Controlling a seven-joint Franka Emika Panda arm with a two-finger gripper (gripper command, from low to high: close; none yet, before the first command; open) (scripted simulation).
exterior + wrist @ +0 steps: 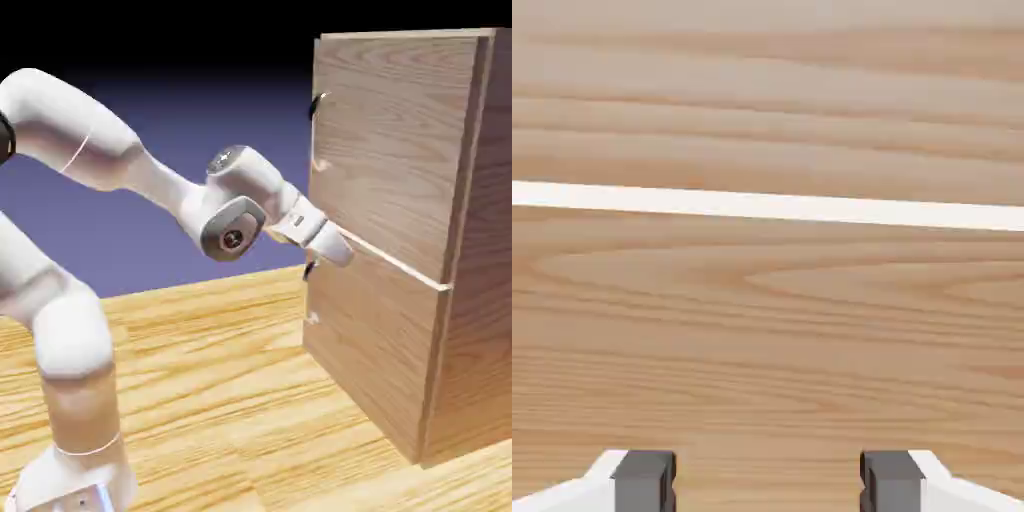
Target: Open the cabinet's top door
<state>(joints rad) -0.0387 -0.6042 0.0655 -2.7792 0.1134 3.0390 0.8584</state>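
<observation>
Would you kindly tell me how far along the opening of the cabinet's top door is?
Nothing looks finished yet: the top door sits closed above the bottom door. The approach seems in hand, with the open gripper near the door fronts around the pale gap, nothing between its fingers. Left to do: reach the dark top handle and swing the door open.
</observation>
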